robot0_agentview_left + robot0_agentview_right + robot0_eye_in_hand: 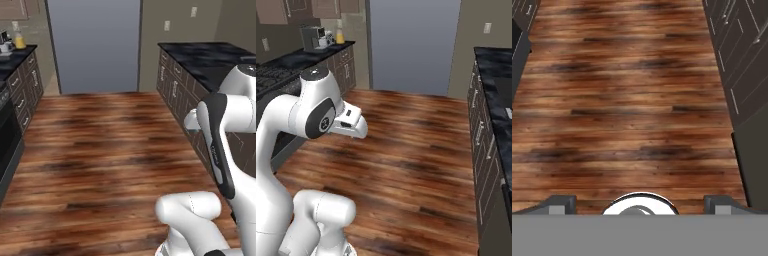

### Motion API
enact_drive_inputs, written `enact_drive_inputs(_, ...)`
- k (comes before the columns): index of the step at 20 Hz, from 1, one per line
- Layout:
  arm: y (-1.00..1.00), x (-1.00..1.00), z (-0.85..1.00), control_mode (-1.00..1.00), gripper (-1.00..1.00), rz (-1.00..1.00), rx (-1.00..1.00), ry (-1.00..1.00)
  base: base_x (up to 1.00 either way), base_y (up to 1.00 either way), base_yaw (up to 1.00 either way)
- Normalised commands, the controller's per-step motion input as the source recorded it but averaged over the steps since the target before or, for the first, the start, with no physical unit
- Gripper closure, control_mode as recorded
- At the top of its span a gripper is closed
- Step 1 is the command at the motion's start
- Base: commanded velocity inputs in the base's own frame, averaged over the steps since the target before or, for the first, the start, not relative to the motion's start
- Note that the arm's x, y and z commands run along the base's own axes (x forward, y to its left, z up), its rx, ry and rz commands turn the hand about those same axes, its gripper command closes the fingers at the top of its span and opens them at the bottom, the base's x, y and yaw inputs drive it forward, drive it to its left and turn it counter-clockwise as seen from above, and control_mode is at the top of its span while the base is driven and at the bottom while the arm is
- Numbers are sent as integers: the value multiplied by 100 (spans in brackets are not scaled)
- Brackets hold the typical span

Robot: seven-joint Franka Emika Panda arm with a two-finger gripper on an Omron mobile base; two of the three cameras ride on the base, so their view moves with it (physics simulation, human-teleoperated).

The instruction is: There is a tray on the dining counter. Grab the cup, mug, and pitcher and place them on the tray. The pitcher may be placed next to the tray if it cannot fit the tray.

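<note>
Far off at the left, on a dark table point(15, 57) along the kitchen wall, stands the pitcher point(19, 41) with its orange liquid, just beside a small pale vessel too blurred to name; from the right base view the same pitcher point(340, 36) sits next to a grey coffee machine point(312, 37). Across the middle runs a brown plank floor point(100, 145), bare wood up to a tall grey-blue panel point(95, 45) at the back. On the right stands the dining table point(210, 57), its black marble top veined in white, with dark drawer fronts below. Over the floor, well apart from both tables, hangs the gripper point(640, 204), aimed down at the planks; its fingers point(559, 204) stand spread wide with nothing between them.
</note>
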Motion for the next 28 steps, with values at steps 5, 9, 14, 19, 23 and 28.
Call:
enact_drive_inputs(5, 0, 0, 0, 100, -100, 0, 0, 0, 100, 3, 0)
enact_drive_inputs(9, 0, 0, 0, 100, -100, 0, 0, 0, 100, 6, 0)
enact_drive_inputs(14, 0, 0, 0, 100, -100, 0, 0, 0, 100, 25, 8)
enact_drive_inputs(19, 0, 0, 0, 100, -100, 0, 0, 0, 100, 18, 10)
enact_drive_inputs(23, 0, 0, 0, 100, -100, 0, 0, 0, 100, 17, 10)
enact_drive_inputs(28, 0, 0, 0, 100, -100, 0, 0, 0, 100, 18, 11)
